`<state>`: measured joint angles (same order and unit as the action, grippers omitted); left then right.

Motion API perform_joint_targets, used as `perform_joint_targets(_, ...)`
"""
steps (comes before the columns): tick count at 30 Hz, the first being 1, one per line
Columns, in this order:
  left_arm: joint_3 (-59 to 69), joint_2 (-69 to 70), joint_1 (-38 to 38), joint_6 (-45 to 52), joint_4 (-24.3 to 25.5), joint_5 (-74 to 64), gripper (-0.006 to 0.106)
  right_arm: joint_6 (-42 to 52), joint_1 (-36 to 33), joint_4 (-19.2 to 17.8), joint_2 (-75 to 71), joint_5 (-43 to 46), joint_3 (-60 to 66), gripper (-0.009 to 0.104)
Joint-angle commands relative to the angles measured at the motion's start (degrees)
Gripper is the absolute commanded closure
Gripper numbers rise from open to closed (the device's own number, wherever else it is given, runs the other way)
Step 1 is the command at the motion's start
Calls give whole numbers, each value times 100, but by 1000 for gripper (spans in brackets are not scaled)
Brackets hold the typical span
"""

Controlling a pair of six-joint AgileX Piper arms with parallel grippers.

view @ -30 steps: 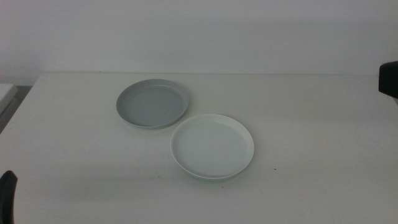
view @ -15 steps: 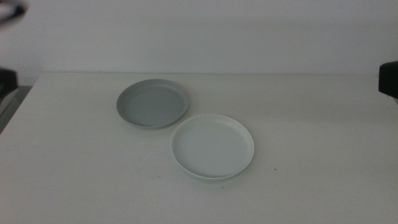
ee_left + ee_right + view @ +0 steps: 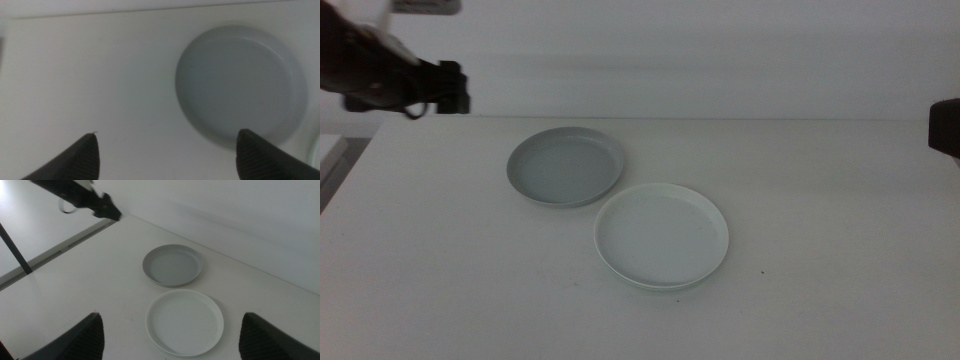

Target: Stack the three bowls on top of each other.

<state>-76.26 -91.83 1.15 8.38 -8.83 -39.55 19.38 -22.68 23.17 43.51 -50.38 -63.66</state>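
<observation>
Grey bowl [image 3: 565,166] sits on the white table [image 3: 820,220] a little toward 10 o'clock from the table's middle in the middle view, upright, nothing in it. White bowl [image 3: 662,235] lies at about 4 o'clock from the grey one, rims just beside each other, possibly touching; contact cannot be settled from these views. A thin pale green edge shows under the near rim of the white bowl, which is just its own side wall.

Left gripper [image 3: 445,88] is raised at the far left, at about 10 o'clock from the grey bowl, well apart from it and blurred. In the left wrist view its two dark jaws stand wide apart with nothing between them, the left gripper [image 3: 167,155] looking down on bare table beside the grey bowl [image 3: 240,85]. No contact with any bowl.

Right gripper [image 3: 172,337] is out at the right side; only a dark block shows at the right edge of the middle view. Its jaws are spread wide and hold nothing. The right wrist view takes in the grey bowl [image 3: 172,265], the white bowl [image 3: 184,322] nearer, and the left arm [image 3: 75,195] beyond.
</observation>
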Motion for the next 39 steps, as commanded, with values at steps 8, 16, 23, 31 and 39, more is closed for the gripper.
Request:
perform_joint_targets(8,-2213,-2678,192,-290,-275,-764,7,56,40,12,-21,66,13,8)
perform_joint_targets(16,-3482,-4033,343,-733,-167,-1230,7,56,40,12,-21,66,13,8)
perform_joint_targets(23,-3574,-4306,369,-838,-190,-1200,16,56,40,12,-21,66,13,8)
perform_joint_targets(31,-3574,-4370,369,-838,-212,-1250,66,56,40,12,-21,66,13,8)
perform_joint_targets(39,-3655,-4171,308,-642,-199,-1508,102,56,40,12,-21,66,13,8)
